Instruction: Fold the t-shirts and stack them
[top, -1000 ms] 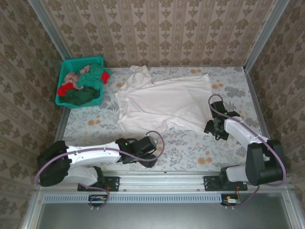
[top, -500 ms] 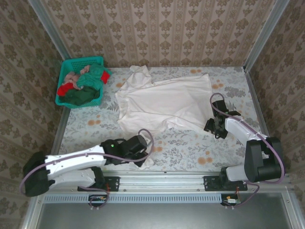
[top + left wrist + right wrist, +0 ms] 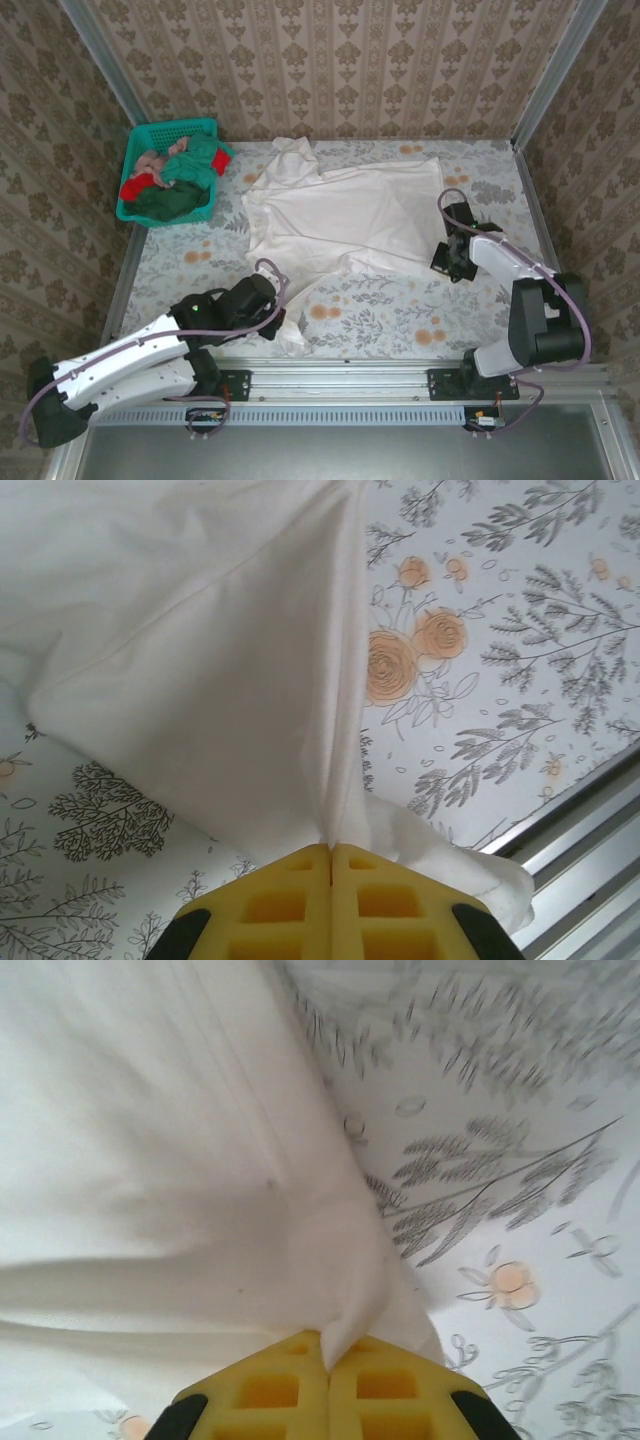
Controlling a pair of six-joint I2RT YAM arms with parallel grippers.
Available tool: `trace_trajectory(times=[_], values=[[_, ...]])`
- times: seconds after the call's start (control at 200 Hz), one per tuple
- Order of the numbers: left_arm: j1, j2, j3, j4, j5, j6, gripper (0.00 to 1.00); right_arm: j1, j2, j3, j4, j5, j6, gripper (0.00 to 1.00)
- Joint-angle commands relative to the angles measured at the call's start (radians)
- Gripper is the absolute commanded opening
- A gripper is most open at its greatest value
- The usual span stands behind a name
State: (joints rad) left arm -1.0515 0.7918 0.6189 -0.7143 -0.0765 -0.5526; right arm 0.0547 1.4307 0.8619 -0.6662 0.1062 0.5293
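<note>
Far-left corner: the basket (image 3: 170, 126) is holding the other t-shirts (image 3: 182, 176). Near edge: the left hand (image 3: 330, 850) is clenching the white t-shirt's (image 3: 350, 215) sleeve. Right edge: the right hand (image 3: 325, 1345) is pinching the opposite corner, presumably to draw the cloth flat over the worktop.

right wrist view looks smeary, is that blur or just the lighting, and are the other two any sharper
Right wrist: the floral table cover is streaked and soft toward the top, and the white t-shirt is bright with only faint folds. Left wrist: crisp, with the leaf print and shirt seam clear. Top external: even light, soft shadows, no glare.
</note>
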Motion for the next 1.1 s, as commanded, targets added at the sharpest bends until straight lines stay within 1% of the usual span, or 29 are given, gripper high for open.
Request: trace_trajectory(times=[0.0, 0.035, 0.085, 0.175, 0.195, 0.215, 0.25, 0.265, 0.285, 0.385, 0.415, 0.485, 0.515, 0.57, 0.64, 0.735, 0.79, 0.84, 0.92, 0.99, 1.095], values=[[0.011, 0.01, -0.006, -0.034, -0.009, 0.02, 0.0, -0.024, -0.101, 0.085, -0.122, 0.112, -0.034, 0.04], [0.013, 0.013, -0.008, -0.034, -0.011, 0.018, 0.0, -0.027, -0.11, 0.093, -0.143, 0.14, -0.041, 0.09], [0.013, 0.016, -0.014, -0.034, -0.009, 0.016, 0.0, -0.038, -0.113, 0.096, -0.165, 0.18, -0.044, 0.23], [0.013, 0.018, -0.021, -0.031, -0.008, 0.013, 0.0, -0.096, -0.088, 0.1, -0.161, 0.207, -0.077, 0.24], [0.013, 0.019, -0.023, -0.028, -0.003, 0.017, 0.0, -0.115, -0.081, 0.105, -0.157, 0.205, -0.083, 0.25], [0.013, 0.02, -0.023, -0.026, 0.004, 0.018, 0.0, -0.132, -0.075, 0.107, -0.153, 0.196, -0.089, 0.33], [0.013, 0.027, -0.022, -0.02, 0.016, 0.026, 0.0, -0.153, -0.068, 0.114, -0.148, 0.165, -0.096, 0.53], [0.013, 0.03, -0.023, -0.017, 0.022, 0.028, 0.0, -0.157, -0.066, 0.118, -0.144, 0.147, -0.102, 0.57], [0.012, 0.037, -0.022, -0.01, 0.032, 0.033, 0.0, -0.157, -0.068, 0.117, -0.137, 0.123, -0.112, 0.58], [0.005, 0.088, -0.018, 0.005, 0.075, 0.051, 0.0, -0.129, -0.125, 0.082, -0.126, 0.027, -0.093, 0.59], [-0.002, 0.106, -0.015, 0.004, 0.076, 0.051, 0.01, -0.117, -0.163, 0.055, -0.112, -0.004, -0.078, 0.59], [-0.007, 0.129, -0.012, -0.003, 0.06, 0.041, 0.0, -0.075, -0.245, -0.026, -0.089, -0.068, -0.032, 0.57], [-0.005, 0.123, -0.011, -0.007, 0.049, 0.035, 0.0, -0.052, -0.271, -0.057, -0.081, -0.077, -0.006, 0.57], [0.008, 0.088, -0.014, -0.015, 0.028, 0.02, 0.0, 0.017, -0.291, -0.102, -0.08, -0.054, 0.029, 0.57], [0.055, 0.004, -0.013, -0.032, 0.033, 0.01, 0.0, 0.06, -0.271, -0.133, -0.082, -0.026, 0.062, 0.58], [0.122, -0.128, -0.011, -0.047, 0.028, 0.001, 0.0, 0.067, -0.216, -0.14, -0.069, -0.008, 0.067, 0.57], [0.153, -0.164, -0.014, -0.046, 0.037, 0.001, 0.0, 0.077, -0.175, -0.13, -0.066, 0.004, 0.063, 0.57], [0.172, -0.166, -0.017, -0.035, 0.046, 0.003, 0.0, 0.086, -0.13, -0.112, -0.076, 0.023, 0.061, 0.57], [0.187, -0.127, -0.011, -0.024, 0.071, 0.013, 0.0, 0.11, -0.072, -0.092, -0.085, 0.057, 0.064, 0.56], [0.188, -0.095, 0.0, -0.038, 0.06, 0.012, 0.0, 0.123, -0.046, -0.084, -0.093, 0.095, 0.07, 0.56], [0.191, -0.093, -0.005, -0.034, 0.054, 0.01, 0.0, 0.14, 0.0, -0.085, -0.081, 0.091, 0.07, 0.56]])
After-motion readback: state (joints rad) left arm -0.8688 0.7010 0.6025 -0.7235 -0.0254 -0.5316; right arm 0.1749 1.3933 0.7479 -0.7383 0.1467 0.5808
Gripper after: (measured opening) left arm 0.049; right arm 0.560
